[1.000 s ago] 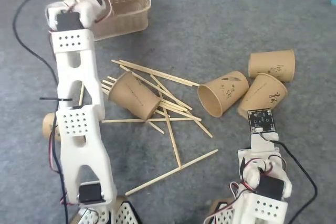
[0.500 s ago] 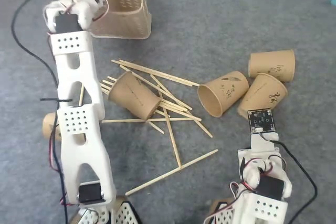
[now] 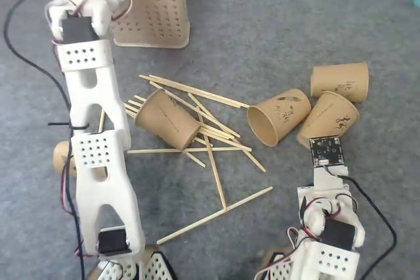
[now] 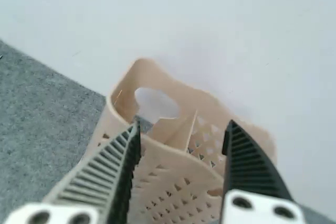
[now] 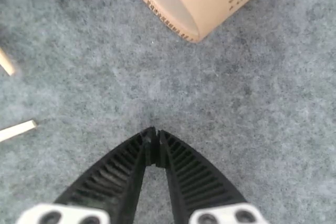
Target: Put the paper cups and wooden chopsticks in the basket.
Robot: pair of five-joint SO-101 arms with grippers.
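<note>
Beige perforated plastic, the basket (image 3: 154, 11) sits at the far edge of the grey carpet (image 3: 275, 37), upright, so that its mouth faces up. The left gripper (image 4: 182, 127) is right at it, jaws wide apart with the basket's near wall between them. I cannot tell whether they press on it.

The wooden chopsticks (image 3: 197, 93) lie scattered well apart from the basket, on the side toward the arm bases, with one paper cup (image 3: 167, 119) on its side among them. Four more cups (image 3: 330, 117) lie farther from the basket still. The right gripper (image 5: 156, 132) is farthest from the basket, near one of those cups, jaws closed together on nothing just above the carpet.

By my reading the sorting has barely begun. The basket itself is being handled, and no cup or chopstick is held. The next move calls for the basket to stay with its mouth reachable, then a grasp on the nearest cup's rim or a thin stick pinched off the carpet — a fiddly pick.

The cups carry dark print and a small drawn motif, but none of it can be made out.
</note>
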